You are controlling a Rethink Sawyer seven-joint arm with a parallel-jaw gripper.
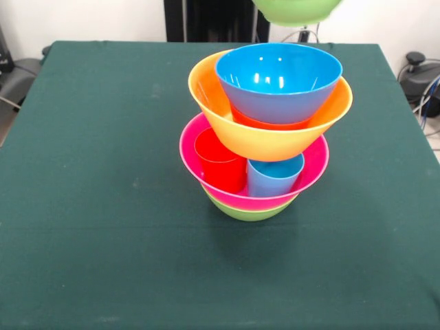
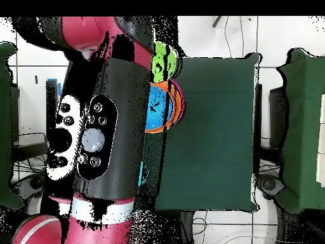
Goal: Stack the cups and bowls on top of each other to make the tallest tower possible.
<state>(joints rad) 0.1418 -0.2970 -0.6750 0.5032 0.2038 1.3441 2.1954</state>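
The tower stands mid-table. From the bottom it is a green bowl, a large pink bowl holding a red cup and a light blue cup, then a yellow-orange bowl, an orange bowl's rim and a blue bowl. A second green bowl hangs in the air above the tower's far right, cut by the top edge. In the overhead view my gripper grips this green bowl beside the tower's blue bowl. The yellow cup is hidden.
The table has a dark green cloth. The robot's pedestal stands at its far side. Cables and dark gear lie off the right edge. In the overhead view my arm covers the table's left part.
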